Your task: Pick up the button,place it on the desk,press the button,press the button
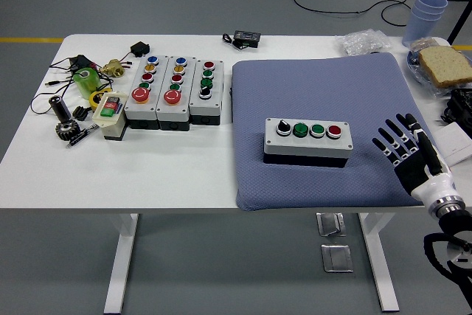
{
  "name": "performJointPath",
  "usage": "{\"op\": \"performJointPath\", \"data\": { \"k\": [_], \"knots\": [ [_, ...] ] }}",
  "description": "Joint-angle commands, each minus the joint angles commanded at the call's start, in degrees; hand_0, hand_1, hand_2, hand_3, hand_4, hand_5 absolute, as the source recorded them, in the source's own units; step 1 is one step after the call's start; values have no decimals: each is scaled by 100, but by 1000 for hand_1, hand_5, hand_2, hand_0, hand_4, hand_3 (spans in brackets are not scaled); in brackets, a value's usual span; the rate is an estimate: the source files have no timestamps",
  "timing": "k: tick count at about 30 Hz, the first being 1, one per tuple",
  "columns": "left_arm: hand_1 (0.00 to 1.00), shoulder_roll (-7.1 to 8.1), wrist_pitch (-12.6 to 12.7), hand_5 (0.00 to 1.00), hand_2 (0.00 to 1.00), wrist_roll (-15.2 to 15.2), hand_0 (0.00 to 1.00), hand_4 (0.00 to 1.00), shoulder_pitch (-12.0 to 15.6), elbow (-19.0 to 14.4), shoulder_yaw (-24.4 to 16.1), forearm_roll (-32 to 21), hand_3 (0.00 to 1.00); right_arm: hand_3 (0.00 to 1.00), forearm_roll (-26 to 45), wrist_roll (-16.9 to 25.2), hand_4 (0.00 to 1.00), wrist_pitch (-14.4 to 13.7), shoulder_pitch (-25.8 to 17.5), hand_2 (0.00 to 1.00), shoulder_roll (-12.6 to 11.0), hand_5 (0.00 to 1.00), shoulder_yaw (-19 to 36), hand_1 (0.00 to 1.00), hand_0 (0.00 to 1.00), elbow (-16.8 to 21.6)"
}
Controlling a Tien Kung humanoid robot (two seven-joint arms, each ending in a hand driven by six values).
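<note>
A grey button box [307, 140] with a black knob, two green buttons and a red button lies on the blue-grey mat [317, 90], near its front middle. My right hand [399, 144] hovers over the mat's front right corner, fingers spread and empty, a short way right of the box. The left arm is out of view.
Three more button boxes [174, 89] and a small cream switch box [110, 112] stand left of the mat, with cables and small parts [74, 101] beyond. Cups [425, 14], a plate with bread [444, 64] and a plastic bag [363, 40] sit at the back right.
</note>
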Motion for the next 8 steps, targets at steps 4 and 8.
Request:
{"op": "performJointPath", "data": {
  "k": [4,8],
  "knots": [
    [622,0,-2,863,606,0,644,312,0,0,1,3,565,645,15,8,739,-29,-2,678,6,354,-17,618,670,-8],
    [622,1,-6,863,606,1,644,312,-2,0,4,10,565,645,30,18,739,-52,-10,678,2,354,-67,618,670,-12]
  ]
}}
